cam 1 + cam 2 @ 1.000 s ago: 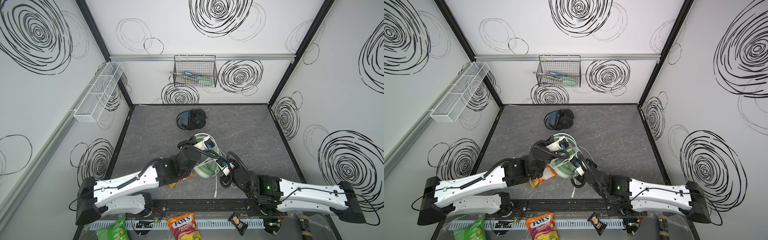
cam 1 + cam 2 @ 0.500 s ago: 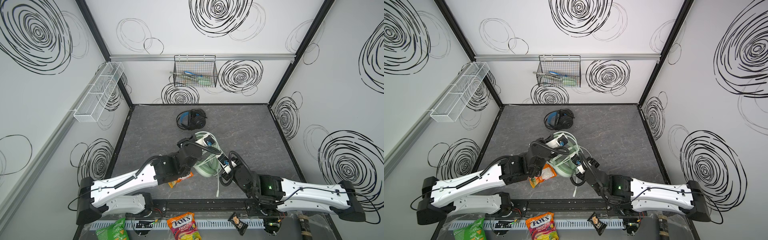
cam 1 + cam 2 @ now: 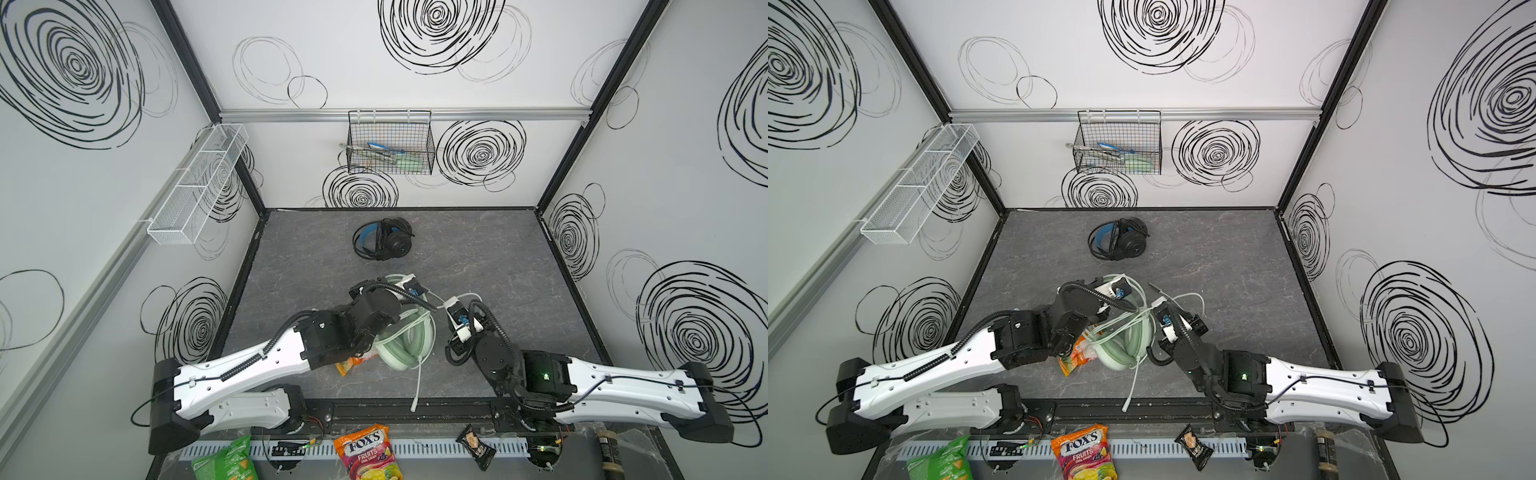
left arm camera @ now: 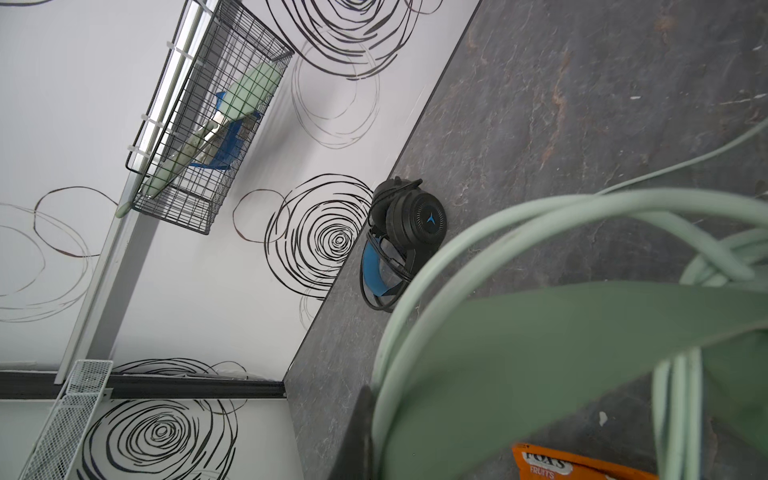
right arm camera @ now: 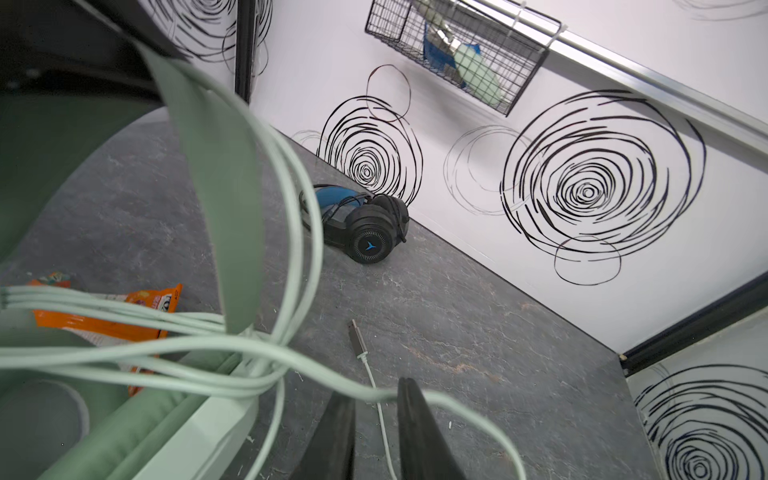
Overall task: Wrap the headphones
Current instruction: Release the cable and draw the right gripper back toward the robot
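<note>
Grey table (image 3: 478,249): black headphones (image 3: 384,240), orange packet (image 3: 348,365).

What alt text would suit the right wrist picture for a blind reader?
Pale green cable loops drape over green headphones in the foreground, one strand crossing two slightly parted dark jaws. Behind, black headphones lie by the wall.

Both top views give you a high, steep look down; both close wrist cameras face the black, blue-banded headset (image 4: 409,220).
</note>
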Robot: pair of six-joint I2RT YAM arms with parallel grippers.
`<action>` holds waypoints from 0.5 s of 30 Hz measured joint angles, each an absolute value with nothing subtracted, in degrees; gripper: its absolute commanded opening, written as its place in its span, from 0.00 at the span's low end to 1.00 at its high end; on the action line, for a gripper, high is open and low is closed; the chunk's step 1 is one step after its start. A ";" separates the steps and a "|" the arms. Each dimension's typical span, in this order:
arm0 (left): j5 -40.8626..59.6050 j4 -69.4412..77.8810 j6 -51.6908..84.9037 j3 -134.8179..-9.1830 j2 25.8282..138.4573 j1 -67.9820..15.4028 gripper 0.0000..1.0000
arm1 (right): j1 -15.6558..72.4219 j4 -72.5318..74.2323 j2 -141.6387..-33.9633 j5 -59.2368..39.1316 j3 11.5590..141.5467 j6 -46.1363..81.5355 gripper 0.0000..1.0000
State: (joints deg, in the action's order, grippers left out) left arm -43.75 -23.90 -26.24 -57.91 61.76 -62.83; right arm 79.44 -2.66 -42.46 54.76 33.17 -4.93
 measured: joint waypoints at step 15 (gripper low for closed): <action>-35.38 -28.80 -20.60 -61.89 56.88 -61.04 0.00 | 65.30 -0.95 -33.17 42.54 28.86 0.01 0.28</action>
